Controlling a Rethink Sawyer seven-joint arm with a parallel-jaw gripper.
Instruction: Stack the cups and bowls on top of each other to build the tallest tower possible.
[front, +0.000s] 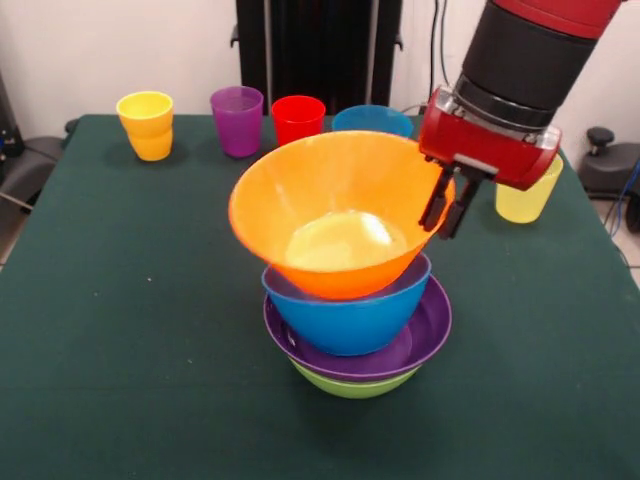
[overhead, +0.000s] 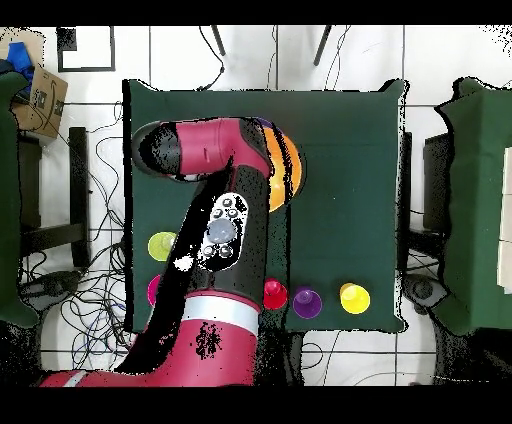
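Centrally on the green table (front: 100, 330) stands the tower (front: 350, 300), four bowls piled mouth up. At the bottom sits the green bowl (front: 352, 385), only its lower curve showing; on it rests the purple bowl (front: 425, 335), then the blue bowl (front: 350, 320), and on top the wide orange bowl (front: 325, 205). The lower two sit level with their axes upright, the blue bowl is tilted in the purple one, while the orange bowl is tilted, its mouth turned up and toward the table's near edge, its rim higher on the far side.

The gripper (front: 448, 205) hangs from the red and black arm (front: 520, 70) at the orange bowl's rim, on the side toward the pale yellow cup (front: 527, 195). Its two dark fingers (front: 435, 198) point downward, slightly slanted, and lie close together right at the rim; they pinch the rim.

Along the table's far edge stand the orange-yellow cup (front: 146, 125), the translucent purple cup (front: 237, 120) and the red cup (front: 298, 118), all upright with mouths up, and beside them the small translucent blue bowl (front: 372, 120), partly hidden behind the orange bowl. The pale yellow cup stands upright behind the gripper.

From above, the arm covers most of the tower, leaving only an orange crescent visible.
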